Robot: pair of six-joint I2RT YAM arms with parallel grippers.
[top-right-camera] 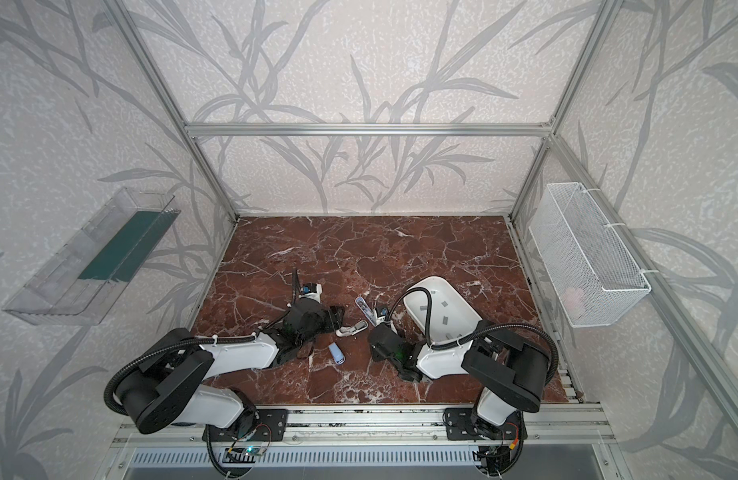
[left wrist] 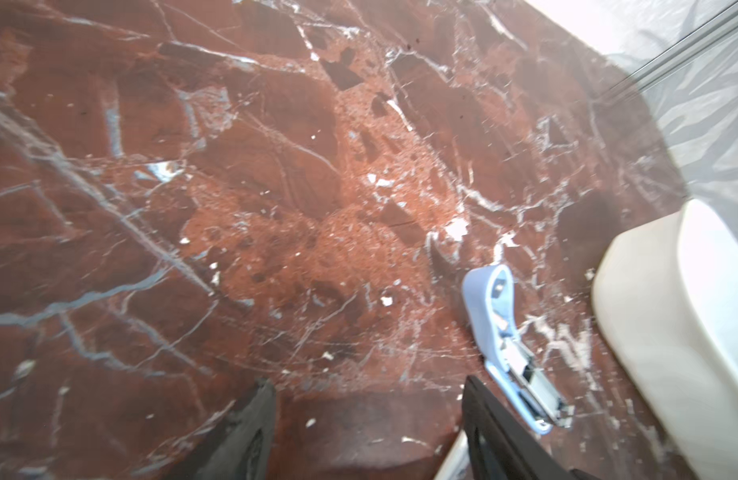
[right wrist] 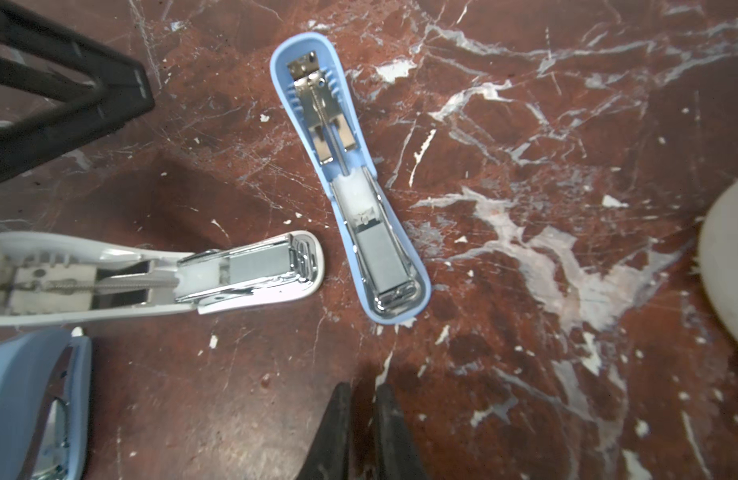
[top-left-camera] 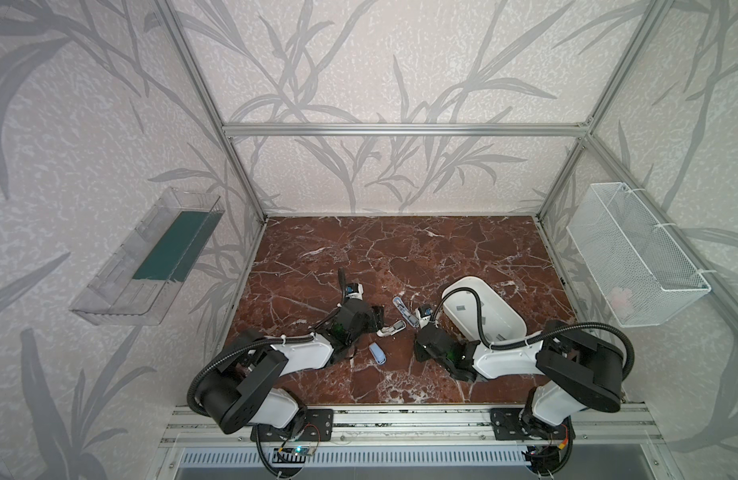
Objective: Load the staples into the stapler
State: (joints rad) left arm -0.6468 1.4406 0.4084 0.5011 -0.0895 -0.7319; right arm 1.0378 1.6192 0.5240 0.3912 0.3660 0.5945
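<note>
Staples (right wrist: 382, 257) are lying as a grey strip in the channel of the unfolded blue stapler (right wrist: 346, 187) on your marbled surface (right wrist: 566, 124); another strip (right wrist: 259, 262) is sitting in the white stapler (right wrist: 151, 274) beside it. Your left fingers (left wrist: 251, 432) are standing apart, holding nothing; your right fingers (right wrist: 394, 432) are pressing together, empty, hovering near the blue stapler.

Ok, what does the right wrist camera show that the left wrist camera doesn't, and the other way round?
Only the right wrist view: grey staples lying in the open blue stapler's channel, the opened white stapler, a second blue stapler, and the shut right gripper. Only the left wrist view: how wide the left gripper stands open, and the back wall. Both: the open blue stapler, the white tub, the marble table.
</note>
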